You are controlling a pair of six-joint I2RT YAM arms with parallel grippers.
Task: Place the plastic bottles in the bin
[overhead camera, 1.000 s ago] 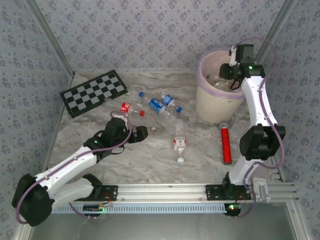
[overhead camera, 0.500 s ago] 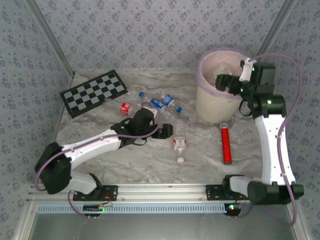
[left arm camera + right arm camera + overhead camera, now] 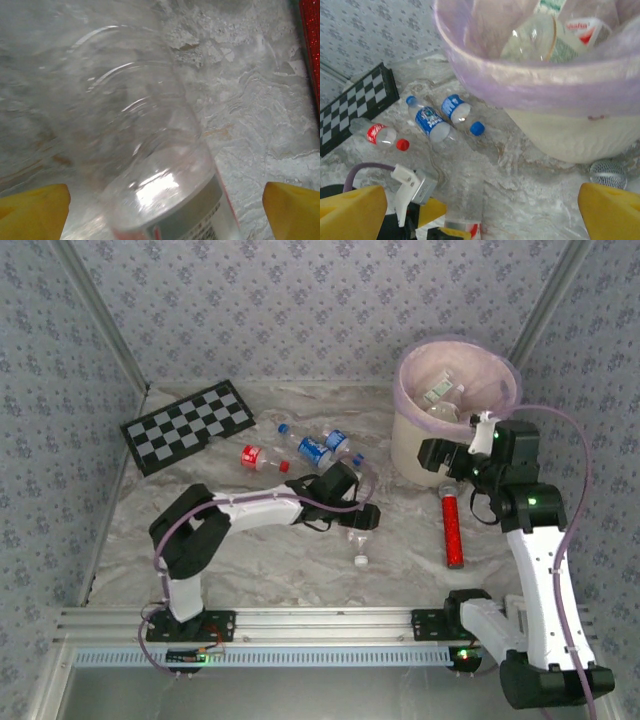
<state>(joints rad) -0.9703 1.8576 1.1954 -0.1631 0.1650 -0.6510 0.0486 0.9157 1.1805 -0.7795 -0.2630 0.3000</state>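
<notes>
A large, round, cream-white bin lined with a pink plastic bag (image 3: 408, 445) is seen at the far right of the marbled bench (image 3: 250, 570). Several clear plastic bottles (image 3: 438, 397) are lying inside it.

The left tool (image 3: 358, 517) is spread open over a clear plastic bottle with a white cap (image 3: 359, 543) lying mid-bench. In the left wrist view this bottle (image 3: 150, 150) is framed by the yellow fingertips (image 3: 35, 205), with a gap on each side, so nothing is grasped. The right tool (image 3: 437, 455) is held released and empty just in front of the bin's near wall. Its yellow fingertips (image 3: 612, 210) are seen wide apart.

A solid red cylinder (image 3: 453, 530) lies near the capped bottle, on its right, below the bin. Beyond the left arm, two blue-labelled bottles (image 3: 312, 450) are found close together, each with its blue cap (image 3: 357, 458) on. A red-labelled bottle with a red cap (image 3: 258, 458) lies to their left. A black-and-white chequered board (image 3: 188, 425) is laid flat at the far left, well apart from the bin.
</notes>
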